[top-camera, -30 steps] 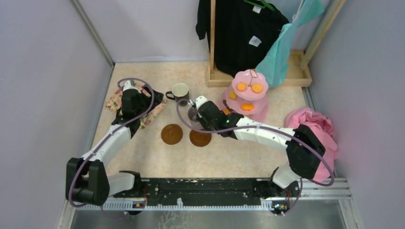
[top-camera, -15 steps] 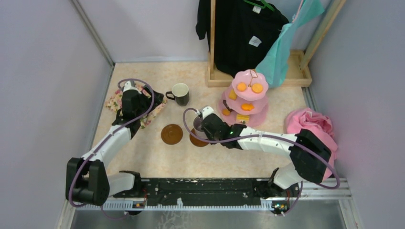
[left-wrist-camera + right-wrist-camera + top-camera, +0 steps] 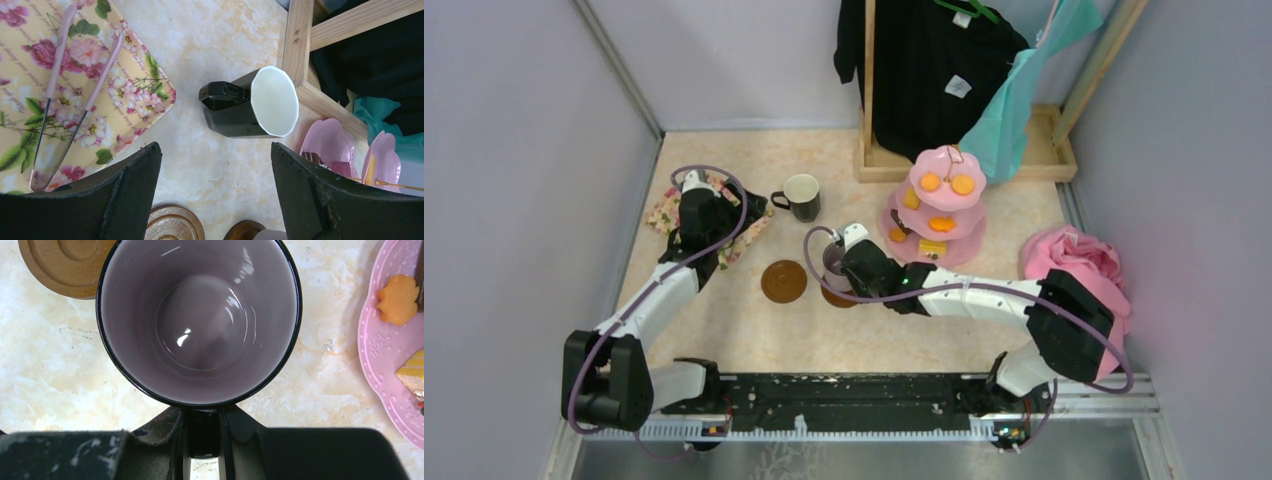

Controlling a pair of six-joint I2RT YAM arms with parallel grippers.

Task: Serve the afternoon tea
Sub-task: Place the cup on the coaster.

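My right gripper is shut on the handle of the smoky translucent mug, which is upright and empty. Seen from above, that mug sits over the right brown coaster and hides most of it; whether they touch I cannot tell. The left coaster lies bare. My left gripper hangs open over the table, above the near edge of the flower-patterned tray. The black mug stands ahead of it. Orange and yellow snacks lie on the pink three-tier stand.
Pink-handled tongs lie on the flower-patterned tray. A wooden clothes rack base with hanging dark and teal garments stands at the back. A crumpled pink cloth lies at the right wall.
My right gripper has carried the smoky mug toward the near side, from beside the stand to over the right coaster. The left arm has not moved.
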